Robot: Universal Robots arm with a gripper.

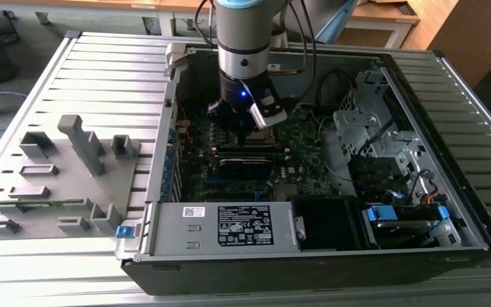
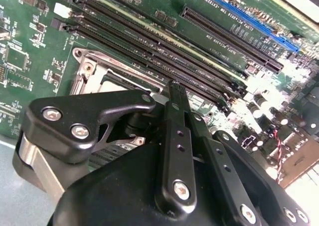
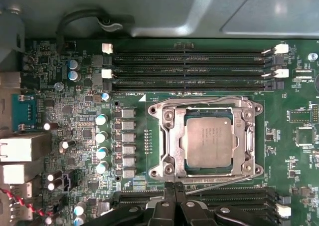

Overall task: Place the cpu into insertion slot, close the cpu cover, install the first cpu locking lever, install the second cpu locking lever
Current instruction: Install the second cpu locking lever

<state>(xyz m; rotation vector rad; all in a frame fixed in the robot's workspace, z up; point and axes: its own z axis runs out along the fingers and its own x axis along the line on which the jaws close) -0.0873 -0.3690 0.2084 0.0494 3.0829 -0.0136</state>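
In the first wrist view the cpu [image 3: 209, 142], a small flat square chip with a dull silver-grey metal top, already lies seated in the insertion slot [image 3: 186, 147], the small square black socket on the green motherboard [image 3: 299, 111], so the first step looks done. The cpu cover [image 3: 169, 136], a thin square silver-grey metal frame plate with a window cut through its middle, appears to lie flat around the chip, which suggests the second step is done as well. A thin wire locking lever [image 3: 224, 187] runs slanted along the socket's edge nearest the gripper and seems not fully latched; I judge the lever steps unfinished, though I cannot tell how either lever is hooked. The black two-fingered gripper [image 3: 173, 187] sits just beside that edge of the socket, between it and a bank of long black memory slots [image 3: 239, 198]; its fingers [image 2: 175, 99] are pressed together at the tips with nothing visible between them. In the exterior view the grey-and-silver robot arm [image 1: 243, 45] reaches down into an open black computer case [image 1: 314, 262] lying on a ribbed grey metal table [image 1: 100, 70]. To the exterior view's left a grey plastic fixture tray [image 1: 54, 185] rests on the table; wooden furniture [image 1: 467, 32] stands beyond, far from the camera.
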